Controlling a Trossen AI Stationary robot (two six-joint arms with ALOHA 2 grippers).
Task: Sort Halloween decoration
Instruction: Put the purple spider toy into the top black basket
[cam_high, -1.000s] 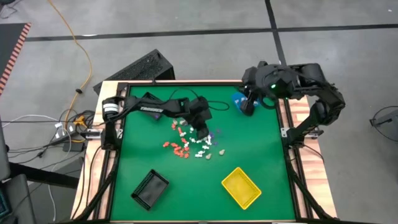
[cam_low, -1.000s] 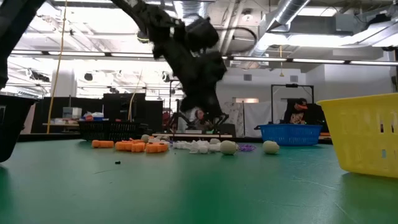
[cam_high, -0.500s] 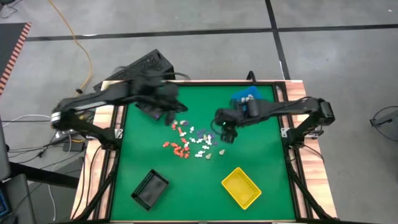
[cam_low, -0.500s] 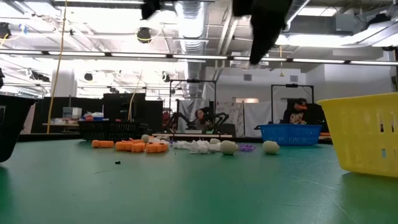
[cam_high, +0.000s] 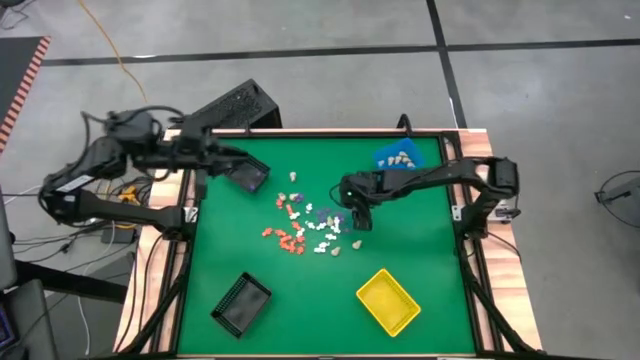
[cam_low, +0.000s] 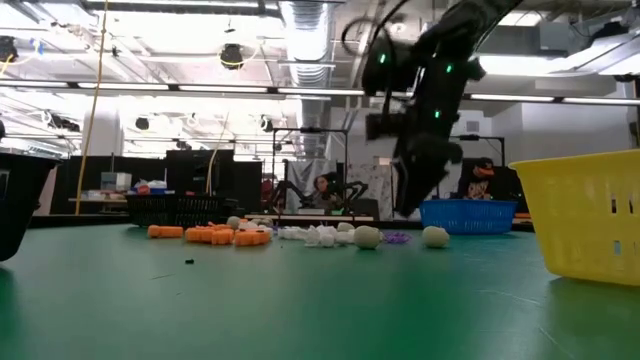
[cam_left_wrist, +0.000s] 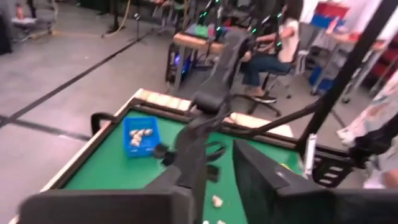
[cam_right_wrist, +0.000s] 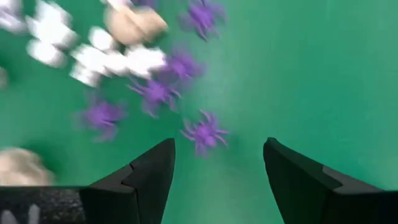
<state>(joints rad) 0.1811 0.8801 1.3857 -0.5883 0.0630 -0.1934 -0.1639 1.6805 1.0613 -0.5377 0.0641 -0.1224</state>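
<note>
Near the counter's middle, at the right fringe of the scattered Halloween decoration (cam_high: 312, 222), the right gripper (cam_high: 357, 220) hangs empty with fingers spread wide. One purple spider (cam_right_wrist: 204, 132) lies just ahead, between the fingers. The left gripper (cam_high: 252, 176), by the counter's far-left corner, is farther away; its fingers' state I cannot tell.

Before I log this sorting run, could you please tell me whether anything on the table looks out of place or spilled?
Nothing looks damaged. The tiny orange, white, purple and beige decorations lie loose mid-table, unsorted. The black slatted bin and yellow plastic bin sit askew to the table edges.
</note>
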